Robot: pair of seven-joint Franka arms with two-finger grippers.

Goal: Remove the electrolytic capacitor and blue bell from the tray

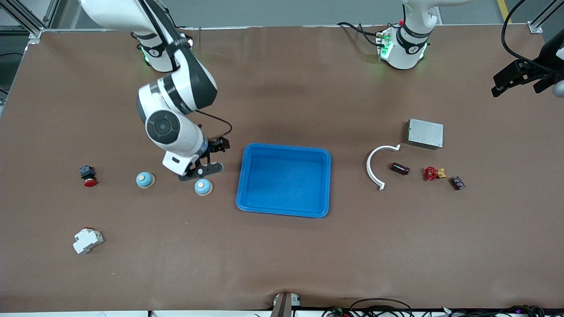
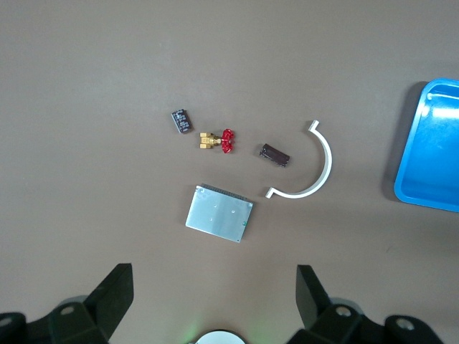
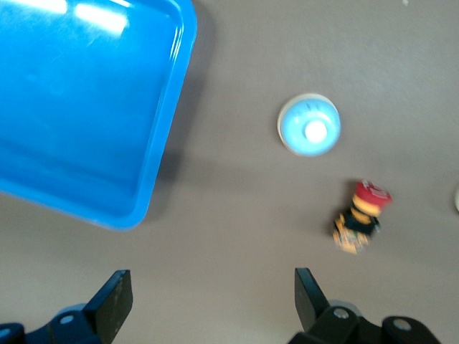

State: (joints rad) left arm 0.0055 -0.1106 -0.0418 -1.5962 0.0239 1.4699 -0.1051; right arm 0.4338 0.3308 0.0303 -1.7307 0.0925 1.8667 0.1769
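Observation:
Two blue dome bells lie at the right arm's end, one [image 1: 203, 187] beside the blue tray [image 1: 246, 207] and one [image 1: 145, 179] farther along. My right gripper [image 1: 206, 161] hangs open and empty well above the table, close to the bell by the tray. The right wrist view shows its open gripper [image 3: 214, 297], one bell [image 3: 309, 125] and the tray [image 3: 161, 143]. A small black capacitor [image 1: 457, 182] lies at the left arm's end; it also shows in the left wrist view [image 2: 181, 120]. My left gripper [image 1: 524, 79] is open, empty and high over that end [image 2: 215, 294].
By the capacitor lie a red-handled brass valve [image 1: 434, 173], a dark brown cylinder [image 1: 400, 168], a white curved clip [image 1: 374, 165] and a metal box [image 1: 425, 133]. A red push button [image 1: 88, 175] and a white breaker [image 1: 87, 240] lie at the right arm's end.

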